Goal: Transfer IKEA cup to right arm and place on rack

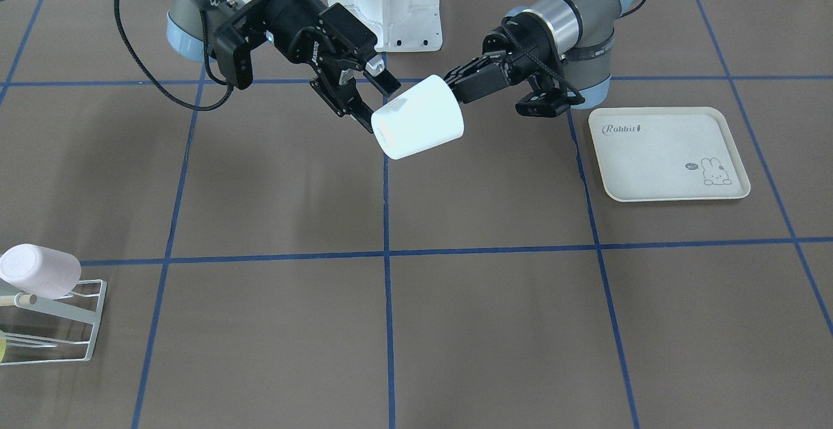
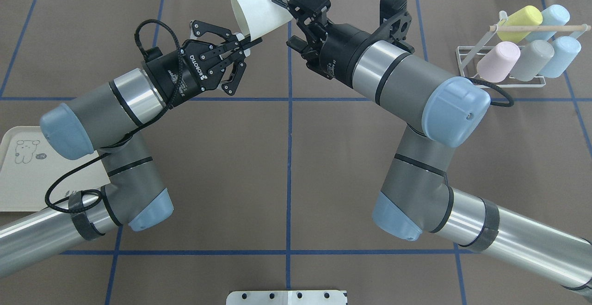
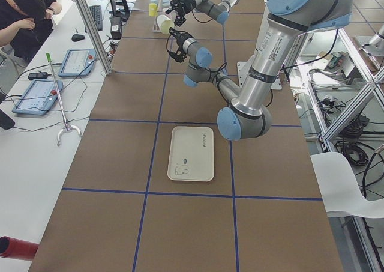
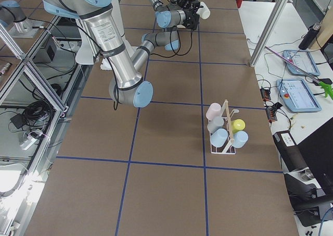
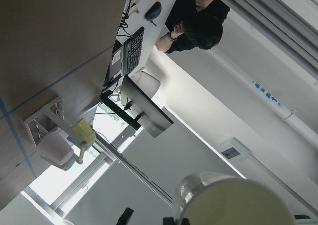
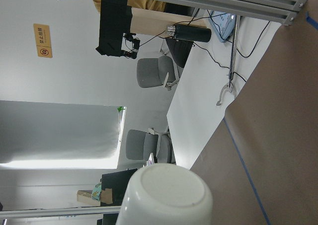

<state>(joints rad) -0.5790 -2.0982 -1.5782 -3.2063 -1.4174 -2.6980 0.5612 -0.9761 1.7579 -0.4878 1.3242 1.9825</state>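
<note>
A white IKEA cup [image 1: 420, 123] hangs on its side above the table's middle, open end toward the left arm. My left gripper [image 1: 450, 81] is shut on the cup's rim wall, which the overhead view confirms [image 2: 246, 42]. The right arm [image 2: 393, 78] reaches in from the other side. Its right gripper [image 1: 374, 100] is open, with the fingers spread at the cup's closed end. That closed end [image 6: 166, 195] fills the bottom of the right wrist view. The white wire rack [image 2: 504, 71] stands far off on the right arm's side, holding several pastel cups.
A cream rabbit-print tray [image 1: 670, 155] lies on the left arm's side. The white robot base [image 1: 384, 6] sits behind the grippers. A pink cup [image 1: 39, 271] rests on the rack [image 1: 65, 325]. A person [image 3: 27, 17] sits at a desk beyond the table.
</note>
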